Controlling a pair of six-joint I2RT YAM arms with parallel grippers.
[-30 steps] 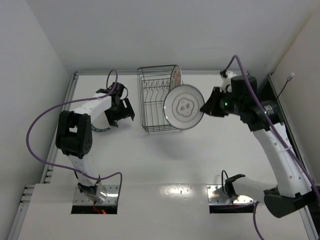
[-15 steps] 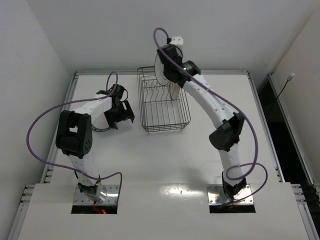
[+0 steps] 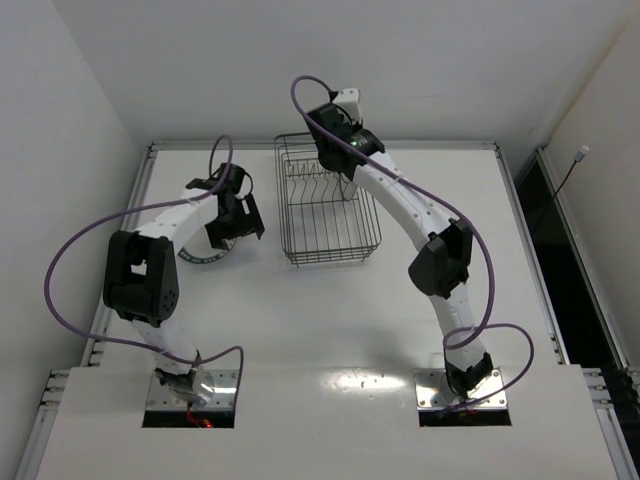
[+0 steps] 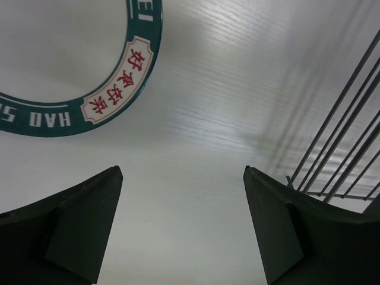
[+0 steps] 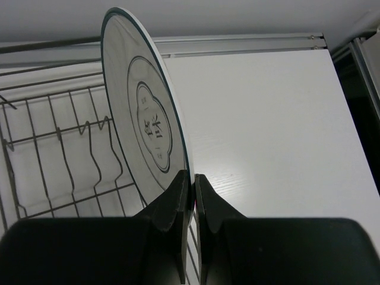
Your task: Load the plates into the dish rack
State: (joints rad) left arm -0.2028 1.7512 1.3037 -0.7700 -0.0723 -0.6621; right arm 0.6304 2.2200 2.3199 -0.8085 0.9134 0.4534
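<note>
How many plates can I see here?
2. A teal-rimmed plate lies on the table by the left end effector; a flower-marked plate is pinched upright by the right end effector at the dish rack. Another may hide behind that arm.

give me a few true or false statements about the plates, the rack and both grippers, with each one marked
1. The right gripper pinches the flower-mark plate by its rim. True.
2. That plate lies flat on the table. False: it is held on edge above the dish rack.
3. The left gripper is shut on the teal-banded plate. False: it is open and holds nothing.
4. The teal-banded plate lies on the table, outside the dish rack. True.
</note>
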